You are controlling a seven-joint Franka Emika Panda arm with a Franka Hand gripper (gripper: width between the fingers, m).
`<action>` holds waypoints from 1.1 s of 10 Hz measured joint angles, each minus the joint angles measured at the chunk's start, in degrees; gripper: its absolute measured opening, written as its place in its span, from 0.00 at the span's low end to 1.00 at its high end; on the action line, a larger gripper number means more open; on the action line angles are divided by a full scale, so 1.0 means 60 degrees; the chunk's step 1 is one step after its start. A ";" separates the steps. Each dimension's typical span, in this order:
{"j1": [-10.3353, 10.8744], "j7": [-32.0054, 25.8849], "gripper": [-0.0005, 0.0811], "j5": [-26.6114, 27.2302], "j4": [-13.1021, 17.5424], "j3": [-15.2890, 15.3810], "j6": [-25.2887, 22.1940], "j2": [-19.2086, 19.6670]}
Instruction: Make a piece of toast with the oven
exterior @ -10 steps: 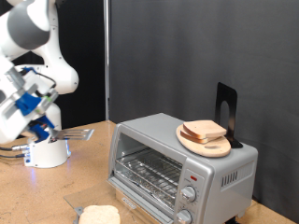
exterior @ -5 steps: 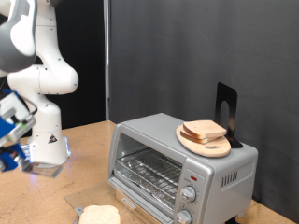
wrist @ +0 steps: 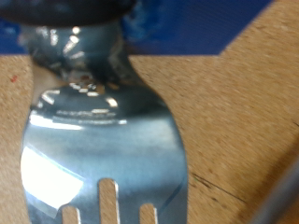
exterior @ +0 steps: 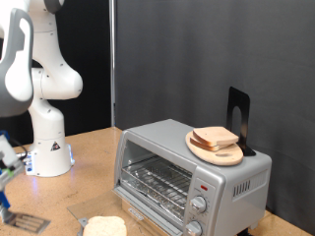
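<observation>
The silver toaster oven (exterior: 187,175) stands at the exterior view's lower right, its wire rack (exterior: 157,182) in plain sight. The pale slice of toast (exterior: 103,226) lies in front of it at the bottom edge. My gripper (exterior: 4,172) is at the far left edge, low over the wooden table and mostly cut off. It is shut on a metal spatula (exterior: 27,224) whose blade sits just above the table. In the wrist view the shiny spatula (wrist: 98,131) fills the picture, its handle clamped by my dark blue fingers (wrist: 75,11).
A round wooden plate with two stacked bread slices (exterior: 217,141) sits on top of the oven, next to a black stand (exterior: 238,118). The white arm base (exterior: 49,152) stands at the left. A black curtain hangs behind.
My gripper has swung down and to the exterior view's left with the spatula, from beside the arm base to the table near the frame's edge. The oven and the bread have not moved.
</observation>
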 joint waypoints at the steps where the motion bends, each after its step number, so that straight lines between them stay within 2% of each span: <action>1: -0.0012 -0.0139 0.49 0.0064 0.0178 0.0000 0.0293 0.0404; 3: -0.0015 -0.0194 0.49 0.0122 0.0604 0.0008 0.0695 0.1231; 5: -0.0018 -0.0400 0.49 0.0353 0.0945 0.0099 0.0743 0.1809; 7: -0.0017 -0.0599 0.49 0.0520 0.0965 0.0255 0.0705 0.1966; 11: 0.0012 -0.0624 0.49 0.0549 0.0674 0.0609 0.0728 0.1948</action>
